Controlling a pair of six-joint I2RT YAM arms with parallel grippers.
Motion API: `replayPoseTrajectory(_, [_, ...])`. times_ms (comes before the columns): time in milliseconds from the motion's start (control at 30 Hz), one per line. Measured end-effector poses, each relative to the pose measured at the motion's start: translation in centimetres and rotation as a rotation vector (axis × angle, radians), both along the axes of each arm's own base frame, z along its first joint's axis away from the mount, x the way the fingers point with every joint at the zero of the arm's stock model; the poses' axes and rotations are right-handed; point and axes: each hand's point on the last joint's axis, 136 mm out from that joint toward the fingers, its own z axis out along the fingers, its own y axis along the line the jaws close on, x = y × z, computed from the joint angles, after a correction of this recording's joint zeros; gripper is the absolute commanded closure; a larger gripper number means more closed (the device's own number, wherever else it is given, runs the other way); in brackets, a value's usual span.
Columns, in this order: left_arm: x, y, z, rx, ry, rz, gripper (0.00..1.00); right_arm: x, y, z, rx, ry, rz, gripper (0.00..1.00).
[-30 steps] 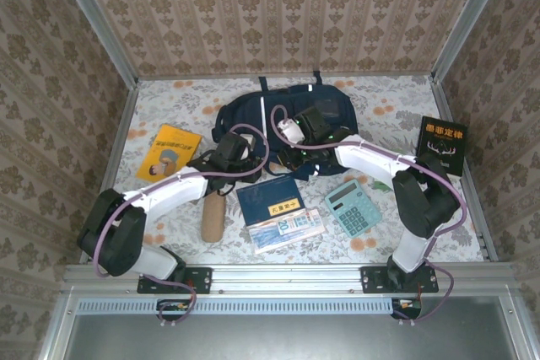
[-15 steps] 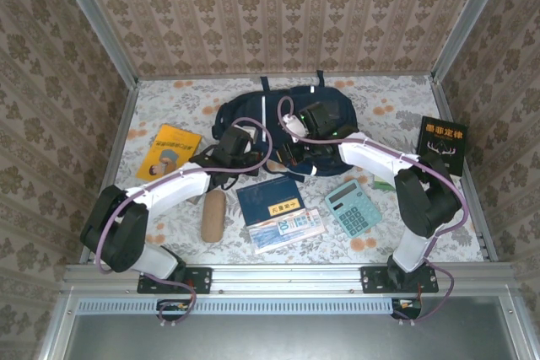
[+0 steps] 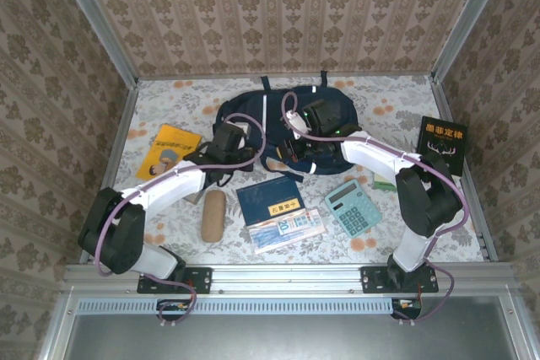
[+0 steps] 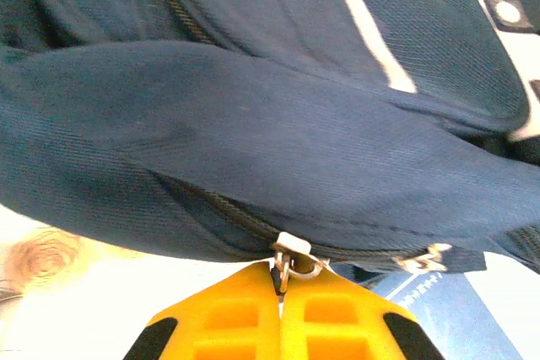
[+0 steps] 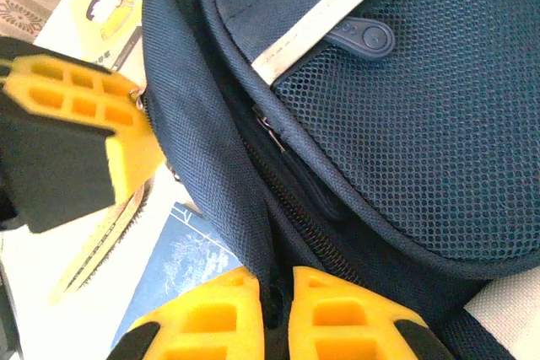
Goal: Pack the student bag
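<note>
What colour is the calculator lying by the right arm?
The calculator is teal green, clearest in the top external view.

The student bag (image 4: 278, 149) is matt navy woven cloth with a fine twill rib and a smooth white stripe (image 4: 363, 23). The mesh pocket (image 5: 439, 141) on the bag's face is matt open-weave netting. The zipper pull (image 4: 293, 265) at the bag's lower edge is bright metal. The left gripper (image 4: 281, 286) has fingers (image 4: 228, 318) of smooth yellow plastic, faintly glossy.
</note>
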Motion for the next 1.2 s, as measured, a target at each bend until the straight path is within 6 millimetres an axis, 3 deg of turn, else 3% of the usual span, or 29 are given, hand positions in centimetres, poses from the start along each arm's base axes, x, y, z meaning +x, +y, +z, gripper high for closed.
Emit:
replayPoseTrajectory(167, [0.9,2.0,-0.1,0.012,0.015,0.057,1.0,-0.1,0.0,0.6,0.013,-0.016,0.005,1.0])
replayPoseTrajectory(400, [3.5,4.4,1.5,0.011,0.01,0.142,1.0,-0.2,0.1,2.1,0.043,-0.061,0.011,1.0])
replayPoseTrajectory(633, [5.5,6.8,0.2,0.017,0.062,0.202,1.0,-0.3,-0.1,1.8,0.039,-0.065,0.014,0.98])
replayPoseTrajectory(733, [5.4,6.4,0.3,0.006,0.062,0.176,1.0,-0.3,-0.4,1.5,0.031,-0.064,0.013,0.81])
replayPoseTrajectory(1000, [3.7,3.3,1.5,0.011,0.034,0.092,1.0,0.8,-2.7,1.0,-0.025,-0.069,-0.067,0.71])
replayPoseTrajectory(1200, [1.5,0.6,3.5,-0.024,0.013,0.02,1.0,-0.7,-2.2,1.9,-0.034,-0.072,-0.076,0.66])
